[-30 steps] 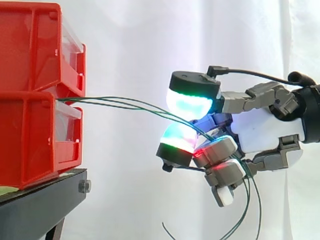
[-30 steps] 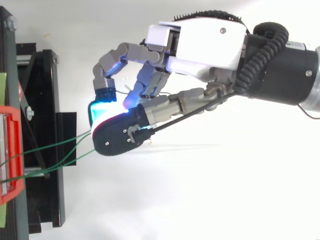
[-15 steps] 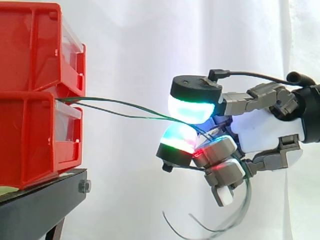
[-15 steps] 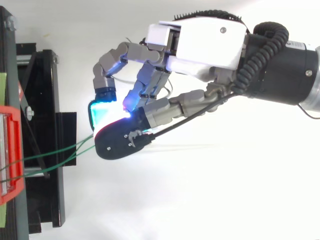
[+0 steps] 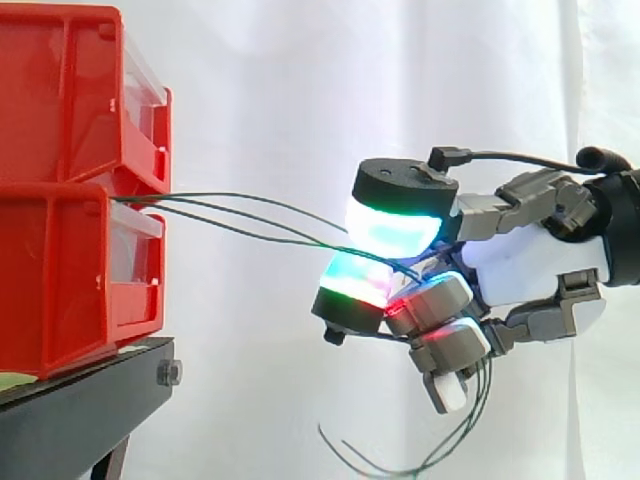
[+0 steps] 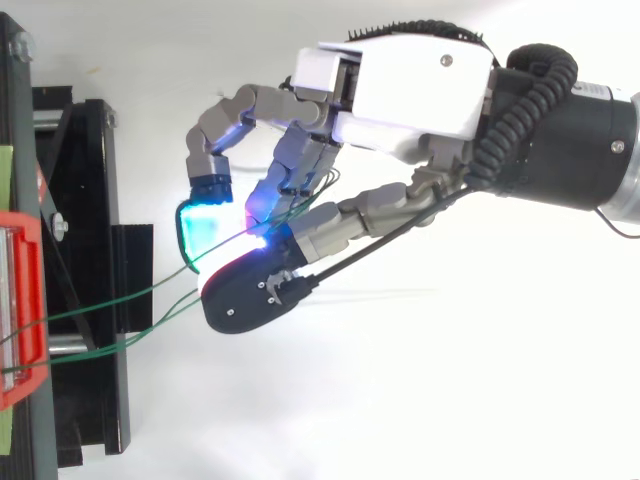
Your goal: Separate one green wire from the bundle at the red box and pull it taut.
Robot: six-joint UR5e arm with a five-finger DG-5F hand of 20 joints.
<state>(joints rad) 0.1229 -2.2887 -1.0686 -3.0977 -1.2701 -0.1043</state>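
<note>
Two stacked red bins [image 5: 60,190] stand at the left on a black stand [image 5: 80,410]. Thin green wires [image 5: 250,212] leave the gap between the bins and run right, sagging slightly, to my hand [image 5: 530,265]. The hand's fingers are curled. The wires pass between the thumb's cyan-green pad [image 5: 395,215] and a finger pad [image 5: 352,280], which pinch them. Their loose ends [image 5: 400,465] curl below the hand. From above, the wires [image 6: 120,305] spread apart between the red bin [image 6: 22,300] and the hand [image 6: 400,90]; one runs over the thumb pad [image 6: 250,295].
A white curtain [image 5: 280,90] hangs behind the work. The black stand [image 6: 90,300] lies between the bins and the hand in the top view. The arm comes in from the right.
The thumb pad has shifted slightly away from the bins. The loose wire ends have swung to the left beneath the hand. The bins have not moved.
</note>
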